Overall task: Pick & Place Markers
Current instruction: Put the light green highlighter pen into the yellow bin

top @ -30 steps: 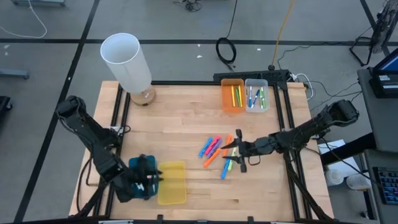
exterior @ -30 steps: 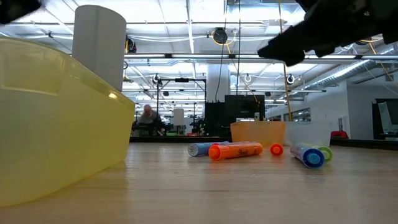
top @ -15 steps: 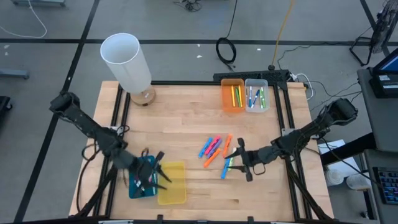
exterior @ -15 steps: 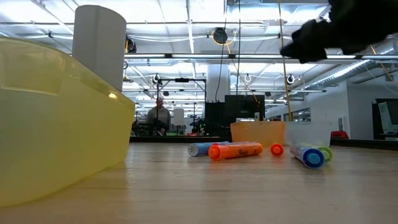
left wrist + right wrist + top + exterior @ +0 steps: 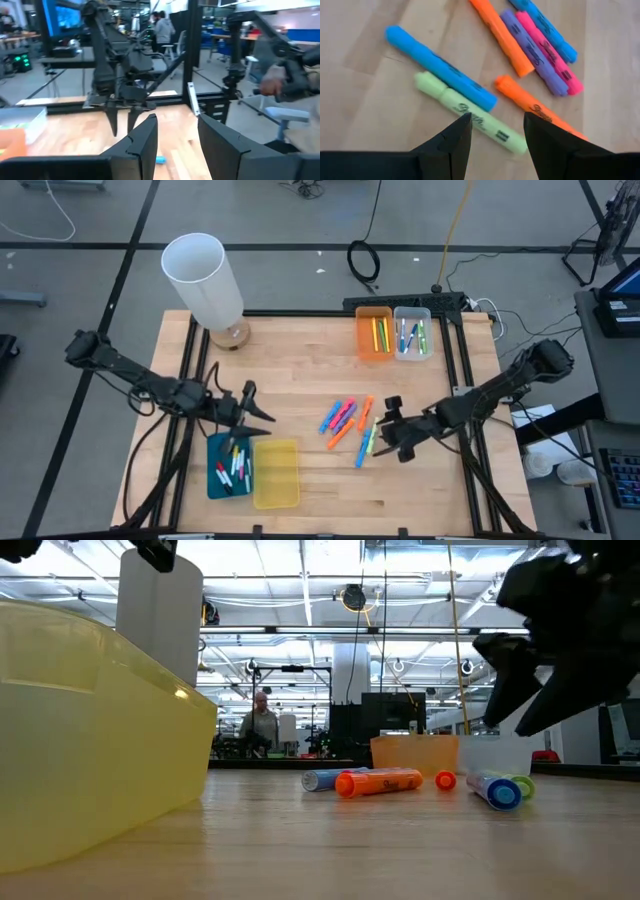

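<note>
Several markers (image 5: 350,423) lie loose on the wooden table right of centre: blue, pink, purple, orange and light green. My right gripper (image 5: 380,425) hangs open over them, slanting down. In the right wrist view its tips (image 5: 495,120) stand above the light green marker (image 5: 470,114), beside a blue one (image 5: 440,67), touching neither. My left gripper (image 5: 258,412) is open and empty, pointing level toward the table's right, above and beyond the teal bin (image 5: 214,470), which holds several thin markers (image 5: 236,468).
A yellow bin (image 5: 277,475) stands beside the teal bin at the near edge. An orange bin (image 5: 362,340) and a clear bin (image 5: 412,315) with markers stand at the far right. A white cylinder (image 5: 205,275) stands at the far left. A person (image 5: 260,725) is in the room behind.
My left gripper has risen off the teal bin and swung toward the far edge and the table's middle, tipping from pointing down to level and rolling; the bin's markers now show. My right gripper has tipped downward and sunk a little over the loose markers.
</note>
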`<state>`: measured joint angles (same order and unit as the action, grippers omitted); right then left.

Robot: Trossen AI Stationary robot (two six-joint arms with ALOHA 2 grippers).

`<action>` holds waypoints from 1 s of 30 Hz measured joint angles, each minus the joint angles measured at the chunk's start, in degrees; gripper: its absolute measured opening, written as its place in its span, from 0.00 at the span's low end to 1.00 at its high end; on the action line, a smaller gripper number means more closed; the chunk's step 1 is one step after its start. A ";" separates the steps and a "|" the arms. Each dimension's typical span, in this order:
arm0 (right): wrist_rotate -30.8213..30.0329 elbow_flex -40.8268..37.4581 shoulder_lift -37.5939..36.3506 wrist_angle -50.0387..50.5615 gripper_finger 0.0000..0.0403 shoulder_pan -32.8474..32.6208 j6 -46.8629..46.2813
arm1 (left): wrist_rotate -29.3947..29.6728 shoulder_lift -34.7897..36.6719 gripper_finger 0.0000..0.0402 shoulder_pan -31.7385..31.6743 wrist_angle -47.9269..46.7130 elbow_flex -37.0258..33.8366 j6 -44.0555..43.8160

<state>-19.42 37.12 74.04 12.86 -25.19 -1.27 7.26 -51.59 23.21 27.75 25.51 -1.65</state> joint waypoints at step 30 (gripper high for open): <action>18.98 0.02 13.10 -1.40 0.11 6.10 -7.04 | 3.76 -0.52 0.36 -1.19 -0.59 -0.23 -10.53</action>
<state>-0.43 37.15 87.14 11.47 -19.08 -8.32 11.02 -52.12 22.02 27.16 25.28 -12.19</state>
